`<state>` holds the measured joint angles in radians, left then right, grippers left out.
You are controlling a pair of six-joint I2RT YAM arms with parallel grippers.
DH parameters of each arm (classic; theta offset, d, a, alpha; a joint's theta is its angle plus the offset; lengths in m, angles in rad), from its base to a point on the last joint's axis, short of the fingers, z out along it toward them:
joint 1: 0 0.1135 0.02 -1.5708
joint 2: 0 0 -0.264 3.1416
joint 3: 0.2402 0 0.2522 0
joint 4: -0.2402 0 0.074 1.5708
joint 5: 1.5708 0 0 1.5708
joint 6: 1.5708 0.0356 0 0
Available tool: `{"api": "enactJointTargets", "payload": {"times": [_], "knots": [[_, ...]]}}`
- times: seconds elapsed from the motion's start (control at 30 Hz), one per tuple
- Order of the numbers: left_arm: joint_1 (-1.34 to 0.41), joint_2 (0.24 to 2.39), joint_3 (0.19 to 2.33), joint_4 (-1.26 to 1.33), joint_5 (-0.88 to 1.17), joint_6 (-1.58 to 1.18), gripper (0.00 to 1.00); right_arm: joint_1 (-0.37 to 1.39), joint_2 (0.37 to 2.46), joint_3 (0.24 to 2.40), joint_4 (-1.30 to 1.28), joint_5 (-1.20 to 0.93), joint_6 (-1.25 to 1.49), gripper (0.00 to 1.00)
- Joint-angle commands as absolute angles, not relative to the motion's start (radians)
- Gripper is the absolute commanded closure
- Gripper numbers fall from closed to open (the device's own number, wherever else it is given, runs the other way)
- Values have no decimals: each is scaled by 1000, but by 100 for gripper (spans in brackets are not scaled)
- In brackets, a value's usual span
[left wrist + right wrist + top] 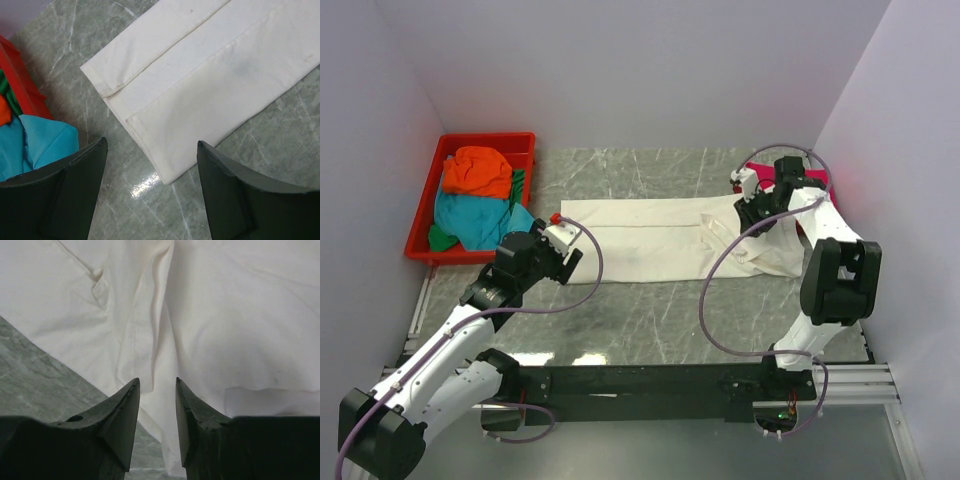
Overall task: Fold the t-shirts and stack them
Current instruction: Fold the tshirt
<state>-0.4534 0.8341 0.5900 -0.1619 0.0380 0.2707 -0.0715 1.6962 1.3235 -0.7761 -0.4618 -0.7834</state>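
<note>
Overhead, the left arm lies low and stretched out from its base at the near left corner, forearm slanting up and to the right, so that the left gripper hangs just off the left end of the cream shirt. Its jaws are spread wide with nothing between them. The right arm stands much taller, elbow raised near the right wall, forearm reaching back and to the left, with the right gripper pointed down over the rumpled right part of that shirt. Its jaws are drawn nearly together with a slim gap left (whether they nip the ridge of cloth running towards them, I cannot tell). The cream shirt lies flat across the middle of the table, folded into a long band. Only the top view shows the pink shirt, folded flat at the far right behind the right gripper, and the whole tray at the far left, holding the orange shirt above the teal shirt with some green cloth beside them. The left wrist view adds the shirt's layered hem and a faint grey smudge on it; the right wrist view adds creases and a small tucked fold.
</note>
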Motion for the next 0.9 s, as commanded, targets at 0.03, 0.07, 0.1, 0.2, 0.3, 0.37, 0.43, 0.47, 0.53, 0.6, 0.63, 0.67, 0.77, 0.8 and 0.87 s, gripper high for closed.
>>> {"api": "enactJointTargets", "payload": {"times": [0.03,0.07,0.1,0.2,0.3,0.37,0.43,0.47,0.53,0.6,0.63,0.67,0.77,0.8,0.87], "knots": [[-457,827,615,-132,61,261,22,-67,1753,1341,-827,-474,-762,57],[-457,827,615,-133,61,261,22,-67,1756,1335,-833,-469,-776,56],[-457,825,615,-132,63,261,22,-67,1762,1330,-844,-456,-785,56],[-457,827,614,-133,64,261,22,-67,1764,1316,-859,-416,-819,56],[-457,831,615,-133,67,261,22,-67,1766,1307,-862,-388,-834,57],[-457,831,617,-135,67,261,22,-67,1770,1310,-870,-388,-838,57],[-457,831,617,-133,66,261,22,-66,1784,1310,-871,-391,-833,57],[-457,831,617,-133,66,261,22,-64,1789,1310,-871,-397,-830,57],[-457,830,615,-133,64,261,22,-60,1804,1304,-862,-397,-822,57],[-457,830,612,-132,63,261,22,-51,1812,1296,-848,-397,-822,56],[-457,830,614,-132,61,261,22,-46,1813,1293,-845,-396,-821,57],[-457,831,615,-133,64,262,22,-43,1815,1286,-841,-396,-818,57],[-457,836,615,-133,66,261,22,-22,1815,1266,-831,-390,-813,57],[-457,836,617,-133,66,261,22,-15,1812,1258,-819,-381,-811,56],[-456,835,617,-135,66,262,22,-5,1806,1233,-805,-368,-807,56]]}}
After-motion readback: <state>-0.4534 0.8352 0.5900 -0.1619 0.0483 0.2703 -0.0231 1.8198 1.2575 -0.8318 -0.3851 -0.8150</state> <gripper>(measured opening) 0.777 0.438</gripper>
